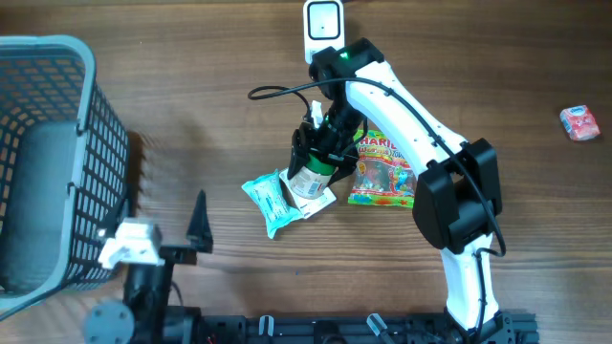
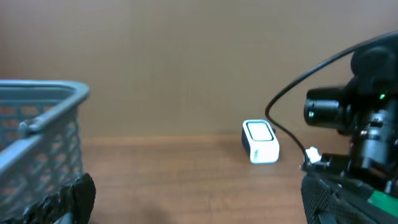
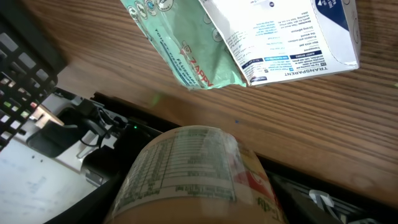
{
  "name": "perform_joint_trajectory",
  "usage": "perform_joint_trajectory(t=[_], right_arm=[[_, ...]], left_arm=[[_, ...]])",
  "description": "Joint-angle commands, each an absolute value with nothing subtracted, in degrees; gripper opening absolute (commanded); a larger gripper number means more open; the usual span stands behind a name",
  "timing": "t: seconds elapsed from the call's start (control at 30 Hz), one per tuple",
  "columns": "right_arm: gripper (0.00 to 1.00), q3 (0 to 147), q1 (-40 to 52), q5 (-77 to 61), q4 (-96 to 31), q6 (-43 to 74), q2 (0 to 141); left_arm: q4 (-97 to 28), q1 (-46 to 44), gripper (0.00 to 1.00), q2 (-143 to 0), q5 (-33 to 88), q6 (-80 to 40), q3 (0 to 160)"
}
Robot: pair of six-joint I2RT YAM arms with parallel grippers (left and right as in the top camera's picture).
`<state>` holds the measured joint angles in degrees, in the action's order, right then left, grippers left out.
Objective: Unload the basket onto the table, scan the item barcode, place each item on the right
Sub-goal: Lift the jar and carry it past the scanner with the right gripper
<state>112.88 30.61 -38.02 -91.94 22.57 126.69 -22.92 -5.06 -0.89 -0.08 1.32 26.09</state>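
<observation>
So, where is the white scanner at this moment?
In the overhead view the white scanner stands at the far edge of the table, just beyond the right gripper holding a labelled bottle.

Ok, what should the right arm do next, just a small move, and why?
Probably carry the bottle toward the white scanner at the table's far edge. The right pincer grips the bottle beside the sweets bag, well short of the scanner.

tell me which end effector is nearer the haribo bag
Right. The right end effector grips a jar just beside the Haribo bag; the left end effector sits far off by the basket.
</observation>
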Motion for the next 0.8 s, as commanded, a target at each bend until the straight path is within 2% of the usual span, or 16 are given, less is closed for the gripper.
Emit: perform_joint_trajectory(t=[0.0,0.07,0.33,0.57,0.77], right_arm=[[0.56,113.9,30.8,-28.6,-89.3,23.0,126.4],[0.49,114.0,30.6,-22.8,-85.7,23.0,126.4],[0.49,116.0,27.6,-17.4,-64.2,23.0,126.4],[0.48,115.9,26.9,10.5,-35.4,22.4,126.4],[0.52,114.7,26.5,19.9,-13.6,19.4,129.6]], left_arm=[[-18.2,-4.6,1.0,-0.8,2.2,0.6,18.9],[-15.8,-4.6,1.0,-0.8,3.2,0.5,16.0],[-17.6,-4.6,1.0,-0.8,2.5,-0.9,11.2],[-19.7,-4.6,1.0,-0.8,1.5,-0.5,11.2],[-32.3,-4.6,1.0,-0.8,1.5,-0.5,11.2]])
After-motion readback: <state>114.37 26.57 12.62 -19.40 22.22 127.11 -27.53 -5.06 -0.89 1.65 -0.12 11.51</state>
